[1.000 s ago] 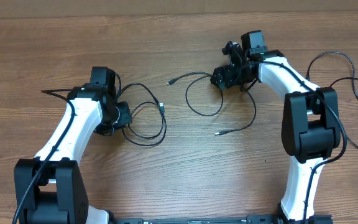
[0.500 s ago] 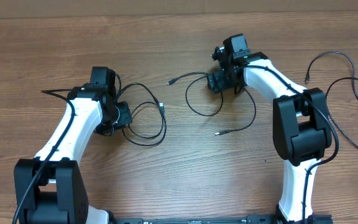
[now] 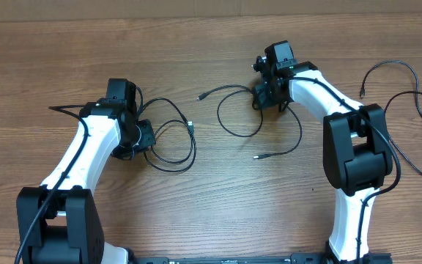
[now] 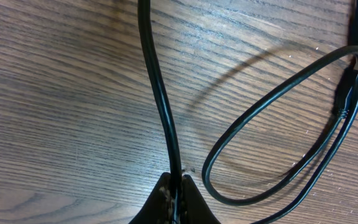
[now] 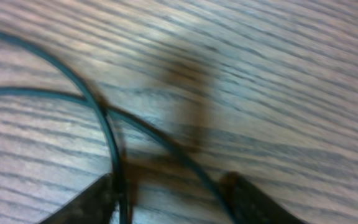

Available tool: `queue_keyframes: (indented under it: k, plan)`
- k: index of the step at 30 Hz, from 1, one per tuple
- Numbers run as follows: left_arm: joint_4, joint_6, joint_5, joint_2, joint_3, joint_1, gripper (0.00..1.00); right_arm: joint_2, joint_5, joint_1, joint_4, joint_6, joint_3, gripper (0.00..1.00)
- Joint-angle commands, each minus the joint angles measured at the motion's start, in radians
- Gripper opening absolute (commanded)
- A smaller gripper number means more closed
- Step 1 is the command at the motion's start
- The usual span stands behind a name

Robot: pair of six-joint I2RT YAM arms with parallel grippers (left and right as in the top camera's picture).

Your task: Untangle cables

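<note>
While the left claw (image 4: 176,184) is pressed together on a thin black cable (image 4: 156,93), pinching it at the very tips, the rest of that cable lies in loose loops just beside it, left of the middle of the worktop (image 3: 196,220). Toward the far edge, the right claw (image 5: 173,202) sits low with its fingers (image 5: 92,202) spread, strands of a second cable (image 3: 242,135) running between them; blur hides any contact. By the right edge, well apart, sprawls a third cable (image 3: 390,64).
</note>
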Motion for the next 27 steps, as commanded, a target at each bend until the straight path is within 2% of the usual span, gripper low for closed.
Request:
queue_keyframes:
  k: [1, 10, 16, 21, 24, 27]
  plan:
    - [-0.002, 0.005, 0.003, 0.008, 0.0, -0.002, 0.04, 0.039, -0.042, -0.001, -0.039, 0.013, -0.056, 0.5]
    - [0.002, 0.005, 0.003, 0.008, 0.0, -0.002, 0.04, 0.039, -0.041, -0.001, -0.073, 0.013, -0.056, 0.25]
    - [0.002, 0.005, 0.003, 0.008, 0.0, -0.002, 0.04, 0.039, -0.041, -0.002, -0.094, 0.013, -0.056, 0.17]
    - [0.002, 0.005, 0.003, 0.008, 0.0, -0.002, 0.04, 0.037, -0.041, -0.002, -0.12, 0.013, -0.053, 0.16]
    - [0.002, 0.005, 0.003, 0.008, 0.0, -0.002, 0.04, 0.036, -0.042, -0.002, -0.137, 0.013, -0.048, 0.06]
    - [0.002, 0.006, 0.003, 0.008, 0.0, -0.002, 0.04, 0.035, -0.041, -0.002, -0.159, 0.032, -0.029, 0.04]
